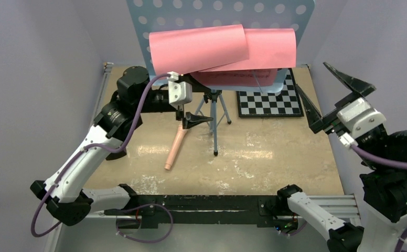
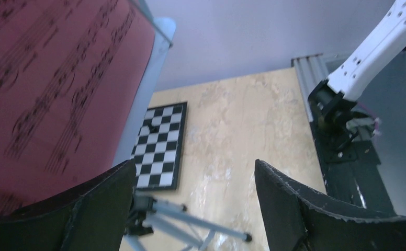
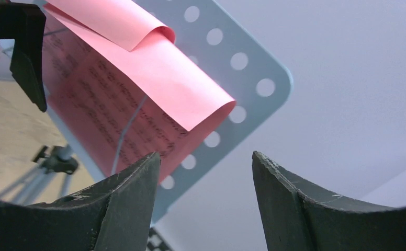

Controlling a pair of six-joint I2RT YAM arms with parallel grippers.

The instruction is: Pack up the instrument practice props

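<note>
The light-blue perforated music stand (image 1: pixel 212 10) stands on its tripod (image 1: pixel 212 113) at the back centre and holds the curled pink sheet-music pages (image 1: pixel 217 50). The peach-pink recorder (image 1: pixel 176 144) lies on the table left of the tripod. My left gripper (image 1: pixel 195 98) is open at the lower left edge of the pages, just left of the tripod head. In its wrist view the pages (image 2: pixel 44 89) lie beside its left finger. My right gripper (image 1: pixel 328 94) is open and raised to the right of the stand (image 3: pixel 232 78), holding nothing. The black metronome (image 1: pixel 115 152) is mostly hidden under my left arm.
The black-and-white chessboard (image 1: pixel 269 102) lies flat at the back right, behind the tripod; it also shows in the left wrist view (image 2: pixel 161 149). Lilac walls close in the table on the left, back and right. The aluminium rail (image 1: pixel 201 202) runs along the near edge.
</note>
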